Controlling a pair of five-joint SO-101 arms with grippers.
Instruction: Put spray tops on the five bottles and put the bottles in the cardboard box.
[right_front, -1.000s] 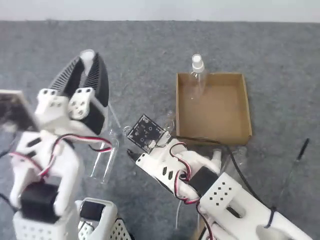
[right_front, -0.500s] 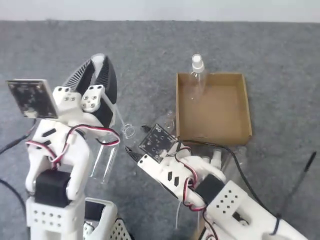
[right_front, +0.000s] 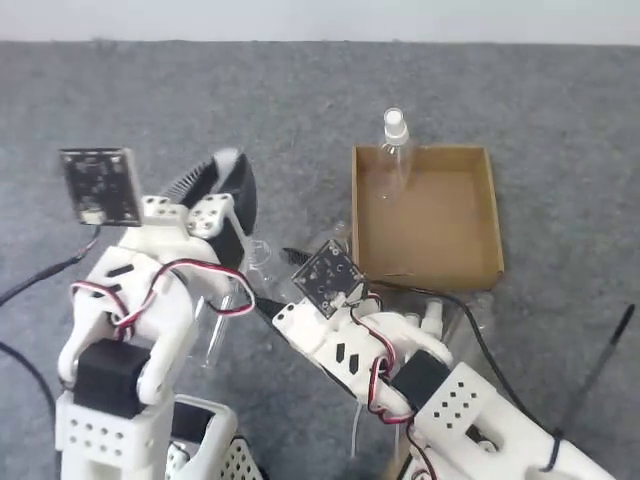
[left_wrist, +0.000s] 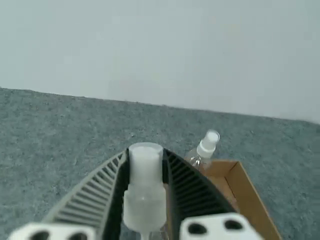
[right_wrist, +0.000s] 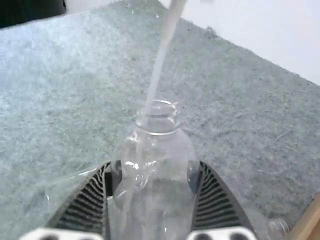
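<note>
a: what has the left gripper (left_wrist: 145, 156) got?
b: its ribbed fingers are clamped on a white spray top (left_wrist: 144, 195), one on each side, with the nozzle end up.
a: and the right gripper (right_wrist: 152, 171)?
b: closed around a clear bottle (right_wrist: 151, 190), held upright with its mouth open. the spray top's thin dip tube (right_wrist: 161, 60) slants down through that mouth and into the bottle.
a: where's the cardboard box (right_front: 495, 222)?
b: on the grey carpet (right_front: 300, 100), just beyond the right arm. a capped bottle (right_front: 397, 150) stands at its far left corner. i can't tell if it is inside or right behind the wall.
a: any other bottles?
b: an uncapped one (right_front: 214, 336) lies on the carpet beside the left arm, and more clear ones sit near the box's edges.
</note>
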